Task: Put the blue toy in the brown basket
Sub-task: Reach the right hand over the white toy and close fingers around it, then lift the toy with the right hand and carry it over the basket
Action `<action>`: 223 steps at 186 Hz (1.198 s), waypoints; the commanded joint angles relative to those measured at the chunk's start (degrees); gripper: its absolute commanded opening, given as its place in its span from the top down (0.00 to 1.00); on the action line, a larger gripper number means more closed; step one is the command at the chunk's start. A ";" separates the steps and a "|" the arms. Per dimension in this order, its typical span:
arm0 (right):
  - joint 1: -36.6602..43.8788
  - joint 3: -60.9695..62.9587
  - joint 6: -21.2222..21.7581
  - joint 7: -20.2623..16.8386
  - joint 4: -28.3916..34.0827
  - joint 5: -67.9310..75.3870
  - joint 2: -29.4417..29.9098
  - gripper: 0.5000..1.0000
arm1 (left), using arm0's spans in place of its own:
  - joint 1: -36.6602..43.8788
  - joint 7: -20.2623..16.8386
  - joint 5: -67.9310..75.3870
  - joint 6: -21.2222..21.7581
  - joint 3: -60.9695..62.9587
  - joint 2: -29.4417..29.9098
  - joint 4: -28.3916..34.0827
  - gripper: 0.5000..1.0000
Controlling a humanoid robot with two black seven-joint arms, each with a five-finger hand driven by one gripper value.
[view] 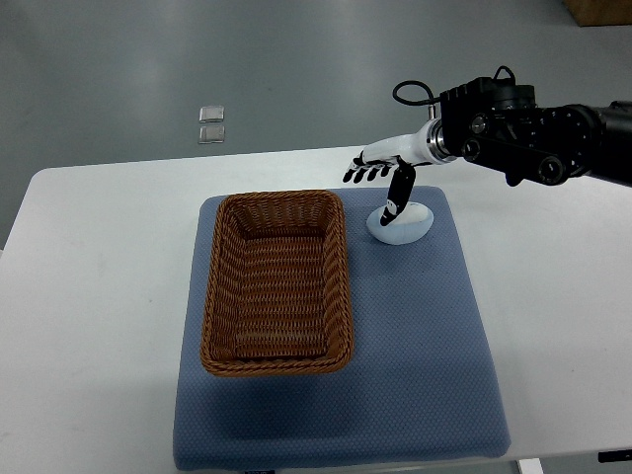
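Blue toy (403,225): pale, rounded, lying on blue mat (415,326), just right of brown basket (277,284), outside it. Basket: empty. Right hand (383,178): above toy, fingers spread, thumb pointing down at it, gripping nothing. Status: grasp, lift, placement all outstanding.

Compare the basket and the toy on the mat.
The basket is brown woven wicker; the toy is smooth and pale blue-white. The basket is rectangular and far larger; the toy is small and rounded. The basket sits untouched and empty; the right hand hangs open right over the toy. Both rest on the blue mat.
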 commanded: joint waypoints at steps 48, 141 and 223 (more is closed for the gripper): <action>-3.86 -2.42 -2.81 -0.20 -1.95 -0.20 0.33 0.19 | 0.00 -0.01 0.00 0.08 -0.09 0.00 0.23 0.00; -7.38 -2.95 -6.50 -1.26 -4.32 -2.14 0.94 0.81 | 0.00 -0.01 0.00 0.08 -0.09 0.00 0.23 0.00; 4.58 -2.15 -2.19 -1.17 2.80 -0.64 -5.82 1.00 | 0.00 -0.01 0.00 0.08 -0.09 0.00 0.23 0.00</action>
